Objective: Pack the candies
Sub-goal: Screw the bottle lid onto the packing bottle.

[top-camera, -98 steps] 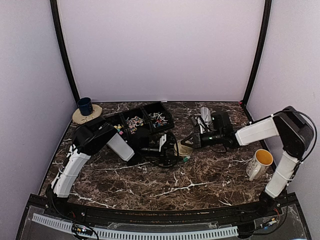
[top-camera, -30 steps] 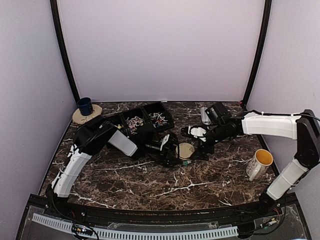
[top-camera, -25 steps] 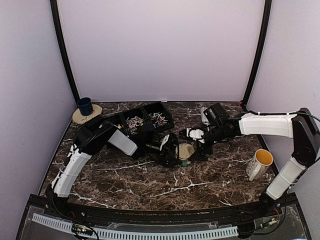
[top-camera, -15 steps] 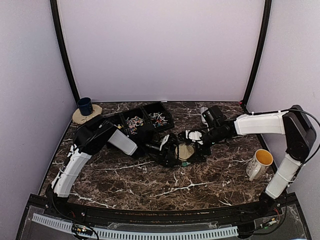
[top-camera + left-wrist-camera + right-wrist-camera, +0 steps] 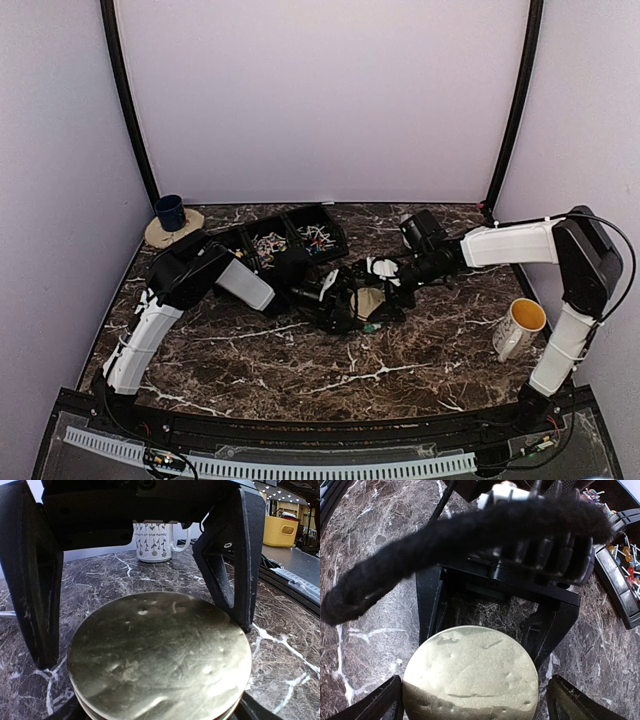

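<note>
Left wrist, mug point(image 5: 152, 542): reads "of the family", start hidden.
Left end effector point(image 5: 142, 641): straddles round lid point(image 5: 160, 665); grip unclear.
Right end effector point(image 5: 472, 682): open.

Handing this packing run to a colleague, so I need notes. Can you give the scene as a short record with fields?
surface: dark marble table
candies: in the compartments of the black tray, rear left of centre
round tan lid: flat at the table's centre, between both grippers
left gripper: fingers against opposite sides of the lid, apparently closed on it
right gripper: open, fingers straddling the lid from the opposite side
white mug: upright, at the right
blue cup: rear left corner, on a tan coaster
</note>
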Controlling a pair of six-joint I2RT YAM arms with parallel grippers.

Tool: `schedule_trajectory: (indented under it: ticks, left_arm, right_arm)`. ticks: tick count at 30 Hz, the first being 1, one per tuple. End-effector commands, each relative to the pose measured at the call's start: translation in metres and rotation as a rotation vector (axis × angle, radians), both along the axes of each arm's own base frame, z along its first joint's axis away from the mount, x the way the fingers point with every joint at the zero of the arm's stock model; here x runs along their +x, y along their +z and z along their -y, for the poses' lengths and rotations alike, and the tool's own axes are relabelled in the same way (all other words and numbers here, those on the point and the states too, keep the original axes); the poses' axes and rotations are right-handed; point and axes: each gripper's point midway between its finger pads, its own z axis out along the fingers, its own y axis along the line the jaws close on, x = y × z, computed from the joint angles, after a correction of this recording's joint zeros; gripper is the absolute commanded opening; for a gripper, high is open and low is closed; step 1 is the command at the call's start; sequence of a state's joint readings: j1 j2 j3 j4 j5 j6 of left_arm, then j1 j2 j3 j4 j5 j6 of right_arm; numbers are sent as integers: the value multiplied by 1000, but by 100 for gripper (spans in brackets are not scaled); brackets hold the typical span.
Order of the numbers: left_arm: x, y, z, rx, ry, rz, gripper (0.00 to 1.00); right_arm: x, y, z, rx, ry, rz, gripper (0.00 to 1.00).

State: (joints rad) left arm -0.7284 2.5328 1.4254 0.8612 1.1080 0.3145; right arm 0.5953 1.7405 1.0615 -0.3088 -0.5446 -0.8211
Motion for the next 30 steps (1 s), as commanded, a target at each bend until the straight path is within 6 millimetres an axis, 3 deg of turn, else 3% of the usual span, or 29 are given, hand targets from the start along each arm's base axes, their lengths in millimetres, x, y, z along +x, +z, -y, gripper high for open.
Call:
schedule_trajectory:
  ticks: [1,5,16,30]
  left_arm:
    - [-49,-140,-53,328,3,-271,76]
    - [-48,-140,-52,328,8,-270,76]
    - [-42,-144,-52,339,65,-243,76]
    - [-31,-148,-50,372,180,-208,76]
  right_arm:
    - [9,9,-10,45,-7,-5,99]
    - [9,8,-10,47,-19,-22,99]
    - [8,4,-8,58,-93,-66,87]
    - [15,-2,4,63,-297,-30,87]
